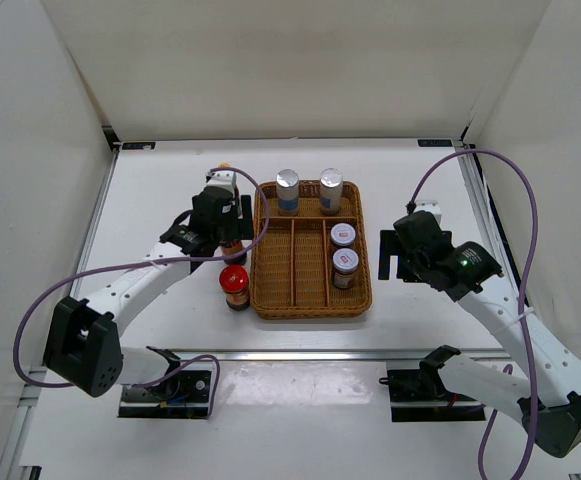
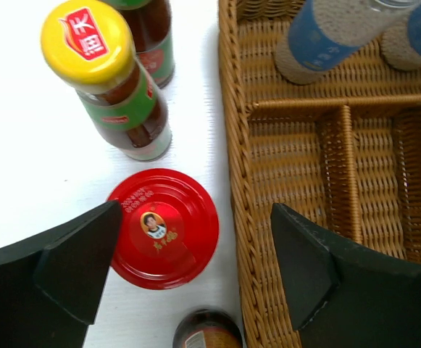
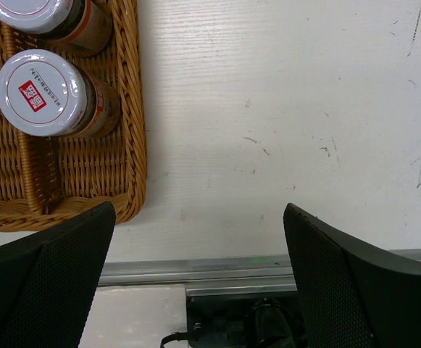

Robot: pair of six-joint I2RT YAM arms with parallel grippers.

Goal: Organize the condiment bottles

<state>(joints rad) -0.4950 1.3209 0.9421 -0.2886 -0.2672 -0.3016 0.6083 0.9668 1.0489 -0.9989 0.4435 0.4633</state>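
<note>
Released at the left tool point(image 2: 194, 217), spread either side of a red-lidded jar point(image 2: 163, 228) on the surface point(image 2: 22, 181) just left of the wicker tray point(image 2: 297, 167), near a yellow-capped bottle point(image 2: 87, 43). Released too at the right tool point(image 3: 197, 210), over surface right of the tray. In the tray: two silver-capped containers point(image 1: 287, 190) at the back, two white-lidded jars point(image 1: 342, 236) in the right compartment.

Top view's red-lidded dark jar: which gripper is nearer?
Left. The left gripper hangs just beyond the red-lidded dark jar, left of the brown wicker tray; the right gripper is off the tray's right edge.
</note>
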